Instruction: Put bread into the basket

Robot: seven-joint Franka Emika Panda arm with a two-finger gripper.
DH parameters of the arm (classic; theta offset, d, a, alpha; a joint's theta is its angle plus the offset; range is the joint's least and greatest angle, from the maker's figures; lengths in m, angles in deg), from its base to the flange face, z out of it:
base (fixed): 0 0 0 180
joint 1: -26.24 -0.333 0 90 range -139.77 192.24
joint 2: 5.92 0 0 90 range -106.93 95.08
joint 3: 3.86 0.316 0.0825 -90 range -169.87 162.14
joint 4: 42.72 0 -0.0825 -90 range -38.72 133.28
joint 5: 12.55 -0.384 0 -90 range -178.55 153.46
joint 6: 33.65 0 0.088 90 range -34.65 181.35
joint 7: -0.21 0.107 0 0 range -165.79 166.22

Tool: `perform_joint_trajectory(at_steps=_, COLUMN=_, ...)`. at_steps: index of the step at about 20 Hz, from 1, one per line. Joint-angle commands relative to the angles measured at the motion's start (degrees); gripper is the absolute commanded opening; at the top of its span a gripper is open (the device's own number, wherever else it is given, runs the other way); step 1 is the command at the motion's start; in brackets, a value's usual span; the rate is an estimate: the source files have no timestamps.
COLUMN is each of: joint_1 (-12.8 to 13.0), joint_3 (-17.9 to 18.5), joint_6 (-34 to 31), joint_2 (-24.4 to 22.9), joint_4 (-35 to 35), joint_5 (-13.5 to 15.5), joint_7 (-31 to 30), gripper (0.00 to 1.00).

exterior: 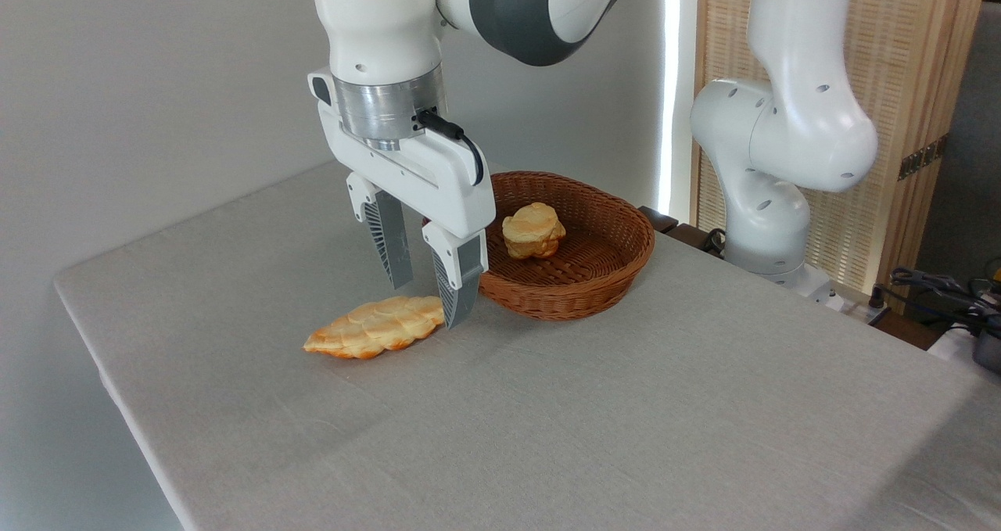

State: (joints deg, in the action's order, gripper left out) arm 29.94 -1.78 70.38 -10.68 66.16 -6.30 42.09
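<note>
The bread point(375, 327), a long leaf-shaped golden loaf with a scored top, lies flat on the grey tablecloth. My gripper point(428, 304) hangs open just above the loaf's right end, one finger behind it and one in front, nothing held. The brown wicker basket point(618, 269) stands just to the right of the gripper, apart from the loaf.
A small round lumpy bun point(533, 231) sits inside the basket. The arm's white base point(770, 195) rises at the table's right rear. The table's front-left edge point(117, 406) runs well to the left of the loaf. Cables and gear point(954, 296) lie at the far right.
</note>
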Motion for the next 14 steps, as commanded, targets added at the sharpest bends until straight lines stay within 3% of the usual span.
perform_joint_trajectory(at_steps=1, joint_1=-0.3, joint_3=0.2, joint_6=-1.2, joint_2=0.1, joint_4=-0.9, joint_5=0.1, joint_7=0.6, gripper=1.0)
perform_joint_trajectory(at_steps=9, joint_1=0.1, joint_3=-0.7, joint_6=-0.5, joint_2=0.9, joint_4=-0.7, joint_5=0.1, joint_7=0.3, gripper=1.0)
perform_joint_trajectory(at_steps=14, joint_1=4.6, joint_3=-0.7, joint_6=-0.2, joint_2=2.9, joint_4=-0.4, joint_5=0.1, joint_7=0.7, gripper=1.0)
